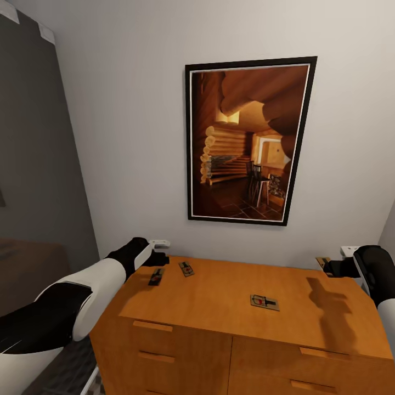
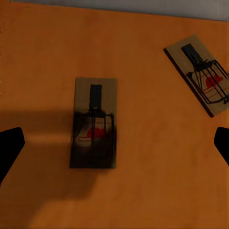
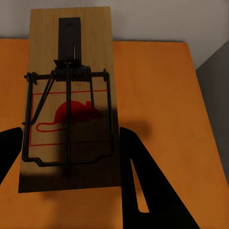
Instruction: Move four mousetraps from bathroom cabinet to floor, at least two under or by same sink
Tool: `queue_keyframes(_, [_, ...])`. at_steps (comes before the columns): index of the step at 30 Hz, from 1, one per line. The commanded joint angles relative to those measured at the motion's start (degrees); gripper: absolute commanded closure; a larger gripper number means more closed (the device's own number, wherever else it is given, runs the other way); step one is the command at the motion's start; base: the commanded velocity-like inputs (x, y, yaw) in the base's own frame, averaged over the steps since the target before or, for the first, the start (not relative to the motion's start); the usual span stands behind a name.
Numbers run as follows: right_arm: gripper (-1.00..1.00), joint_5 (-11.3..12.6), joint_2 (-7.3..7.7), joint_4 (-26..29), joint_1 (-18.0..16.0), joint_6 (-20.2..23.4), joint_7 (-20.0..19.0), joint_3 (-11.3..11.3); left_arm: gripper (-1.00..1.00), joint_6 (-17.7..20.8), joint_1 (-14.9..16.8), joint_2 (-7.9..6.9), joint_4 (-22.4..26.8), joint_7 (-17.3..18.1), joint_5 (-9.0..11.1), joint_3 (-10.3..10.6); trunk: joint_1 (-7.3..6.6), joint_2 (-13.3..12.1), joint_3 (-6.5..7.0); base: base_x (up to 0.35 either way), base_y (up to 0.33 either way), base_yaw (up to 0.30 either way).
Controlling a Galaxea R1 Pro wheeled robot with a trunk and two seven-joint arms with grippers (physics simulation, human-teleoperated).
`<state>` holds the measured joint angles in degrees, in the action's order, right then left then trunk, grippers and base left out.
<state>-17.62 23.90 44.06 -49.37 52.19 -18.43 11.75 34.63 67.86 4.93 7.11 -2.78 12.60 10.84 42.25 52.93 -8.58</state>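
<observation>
- Tan mousetrap (image 2: 94,123) lies flat on the cabinet (image 1: 219,307) straight under my spread left gripper (image 2: 114,148), its long axis crossing the gap between my fingers.
- Right gripper (image 3: 71,157) seemingly clamps another mousetrap (image 3: 69,95).

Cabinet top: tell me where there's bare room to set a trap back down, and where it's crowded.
The cabinet top is bare between the middle mousetrap and the back-left pair, and along its front edge. The crowded spot is the back-left corner, where the left gripper hovers. The right gripper holds the fourth mousetrap.
</observation>
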Motion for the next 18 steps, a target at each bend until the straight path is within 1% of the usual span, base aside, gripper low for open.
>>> queue_keyframes(1, [1.0, -0.48, -0.01, 0.06, -0.06, 0.19, -0.34, 0.12, -1.0, 0.27, 0.02, -0.01, 0.18, -0.31, 0.59, 0.38, 0.01, 0.06, -0.09, 0.0, 0.0, 0.0])
queue_keyframes(18, [1.0, -0.48, 0.08, 0.06, -0.05, 0.19, -0.38, 0.17, -1.0, 0.3, 0.05, -0.01, 0.35, -0.72, 0.58, 0.38, 0.01, 0.06, -0.09, 0.0, 0.0, 0.0])
